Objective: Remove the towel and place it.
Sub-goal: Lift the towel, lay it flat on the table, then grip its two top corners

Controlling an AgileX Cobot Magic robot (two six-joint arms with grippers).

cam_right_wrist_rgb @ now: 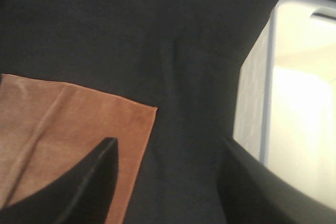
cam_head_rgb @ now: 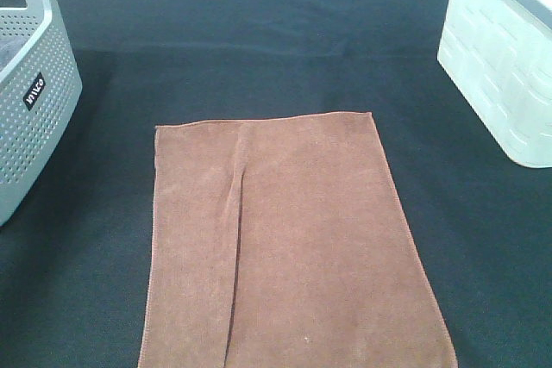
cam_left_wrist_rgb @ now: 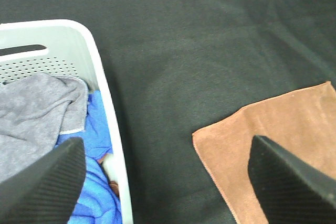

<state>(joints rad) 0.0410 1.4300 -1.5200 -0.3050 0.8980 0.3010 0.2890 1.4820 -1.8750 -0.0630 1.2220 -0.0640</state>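
Observation:
The rust-brown towel (cam_head_rgb: 285, 239) lies spread flat on the black table cloth, front middle, with a long crease down its left part. Neither arm shows in the exterior high view. In the left wrist view my left gripper (cam_left_wrist_rgb: 167, 140) hangs open above the cloth, nothing between its fingers, with a towel corner (cam_left_wrist_rgb: 278, 145) under one finger. In the right wrist view my right gripper (cam_right_wrist_rgb: 170, 142) is also open and empty, and another corner of the towel (cam_right_wrist_rgb: 68, 124) lies beneath one of its fingers.
A grey perforated basket (cam_head_rgb: 34, 101) stands at the left edge; its rim (cam_left_wrist_rgb: 105, 103) encloses a grey cloth (cam_left_wrist_rgb: 37, 108) and a blue cloth (cam_left_wrist_rgb: 97, 182). A white basket (cam_head_rgb: 500, 66) stands at the right, its rim (cam_right_wrist_rgb: 268, 77) close to the right gripper.

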